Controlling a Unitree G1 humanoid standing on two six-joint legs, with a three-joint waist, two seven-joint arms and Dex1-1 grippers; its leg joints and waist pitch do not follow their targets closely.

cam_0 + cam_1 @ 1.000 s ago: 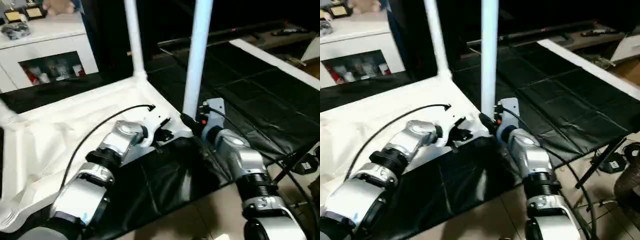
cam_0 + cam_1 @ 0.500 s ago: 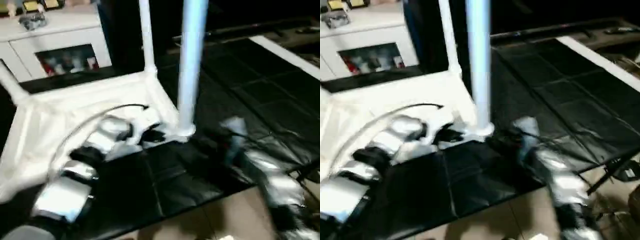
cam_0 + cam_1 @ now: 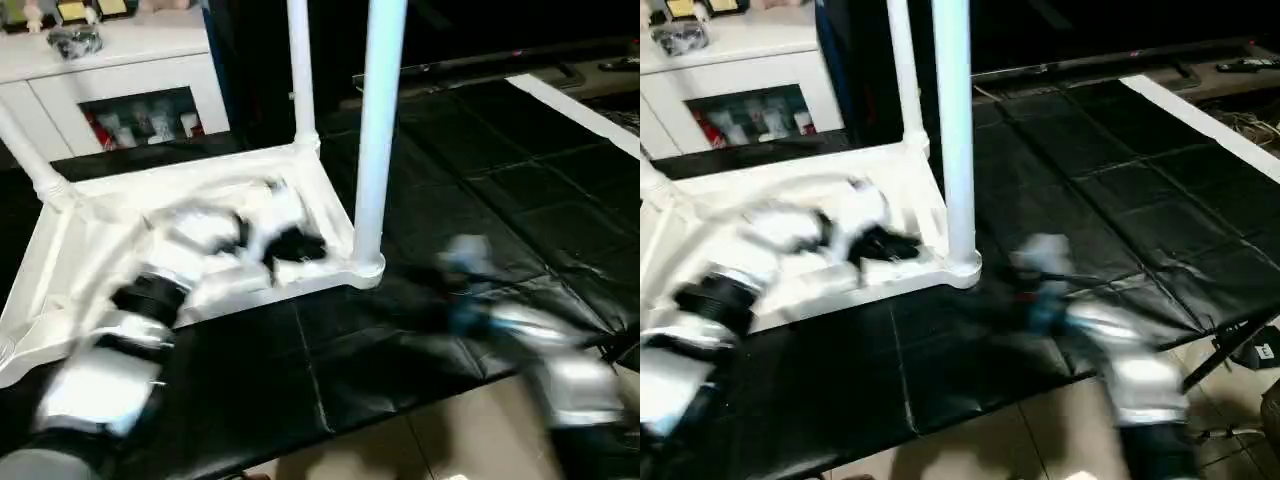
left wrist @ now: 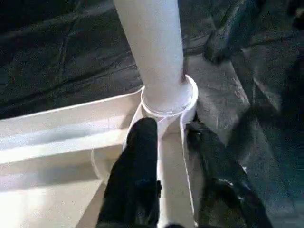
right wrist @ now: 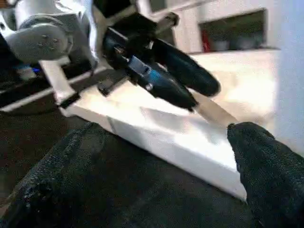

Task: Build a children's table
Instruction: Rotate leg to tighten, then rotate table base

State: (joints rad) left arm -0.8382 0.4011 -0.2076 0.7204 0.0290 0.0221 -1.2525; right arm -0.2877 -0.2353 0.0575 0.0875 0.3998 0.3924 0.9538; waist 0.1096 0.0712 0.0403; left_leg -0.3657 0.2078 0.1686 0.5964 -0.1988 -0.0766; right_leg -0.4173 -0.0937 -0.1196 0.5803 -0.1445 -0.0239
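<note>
Children's table (image 3: 190, 195) lies upside down on my black surface (image 3: 480, 180), its top flat with the ribbed underside up, near the surface's front edge. Its legs stand upright, long axes vertical; the nearest leg (image 3: 375, 130) sits in the socket of the table's front right corner. My left pincer (image 4: 166, 142) hangs slightly parted by that socket, grasping nothing. My right pincer (image 5: 156, 166) is spread wide, released
</note>
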